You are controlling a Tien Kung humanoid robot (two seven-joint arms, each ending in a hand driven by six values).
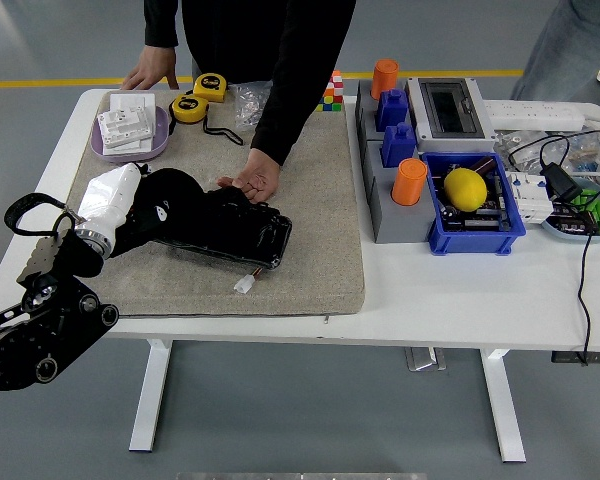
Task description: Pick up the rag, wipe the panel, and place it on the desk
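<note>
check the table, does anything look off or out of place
A person's hand rests on the far edge of the black panel, right beside the robot's left hand as it wipes. A loose white plug dangles from the panel onto the mat.

The panel (235,236) is a black, glossy, flat piece lying on the grey mat on the table, its long side tilted down toward the right, with a small white connector on short wires at its near edge. The rag (150,205) is dark cloth bunched over the panel's left end.
</note>
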